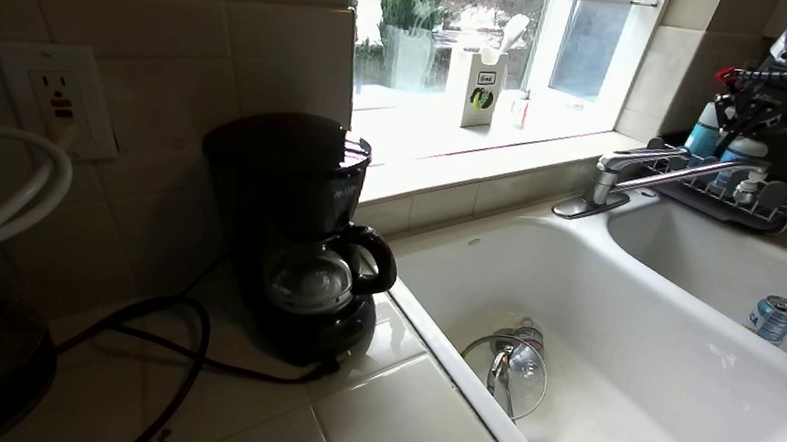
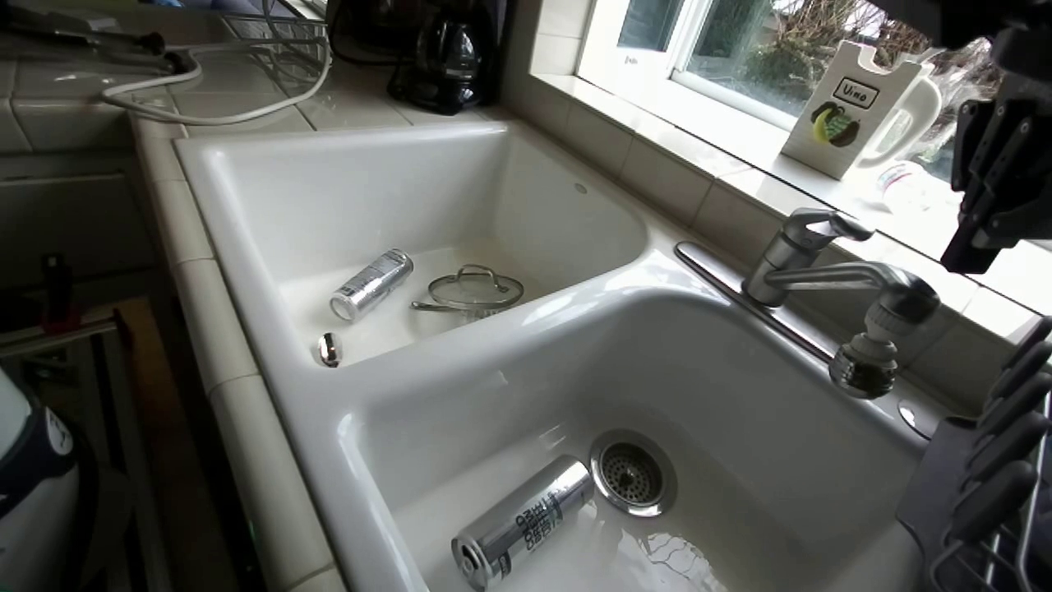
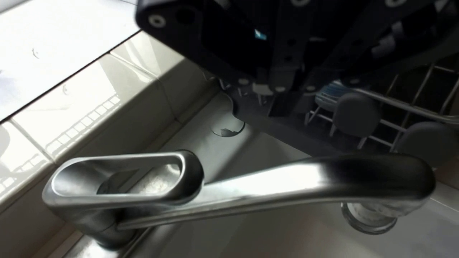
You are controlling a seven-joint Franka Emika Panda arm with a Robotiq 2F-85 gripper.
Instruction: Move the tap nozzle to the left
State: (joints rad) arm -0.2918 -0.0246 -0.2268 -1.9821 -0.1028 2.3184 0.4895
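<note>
The tap nozzle, a long chrome spout, shows in both exterior views (image 1: pixel 691 176) (image 2: pixel 830 277) and crosses the lower half of the wrist view (image 3: pixel 287 186). It rises from a chrome base on the sink's back ledge and reaches out over the basin with the drain. Its aerator head (image 2: pixel 865 362) hangs at the free end. A chrome lever handle (image 2: pixel 809 228) sits on top of the base. My gripper (image 3: pixel 281 105) is shut and empty, with its fingertips together. In an exterior view the gripper (image 2: pixel 968 251) hangs above the spout's free end, on its dish-rack side, apart from it.
A dish rack (image 1: pixel 780 209) with bottles stands beside the sink, beyond the spout. A tiled windowsill (image 2: pixel 682 131) with a white box (image 2: pixel 855 107) runs behind the tap. Cans (image 2: pixel 526 518) and a glass lid (image 2: pixel 477 288) lie in the white sink basins.
</note>
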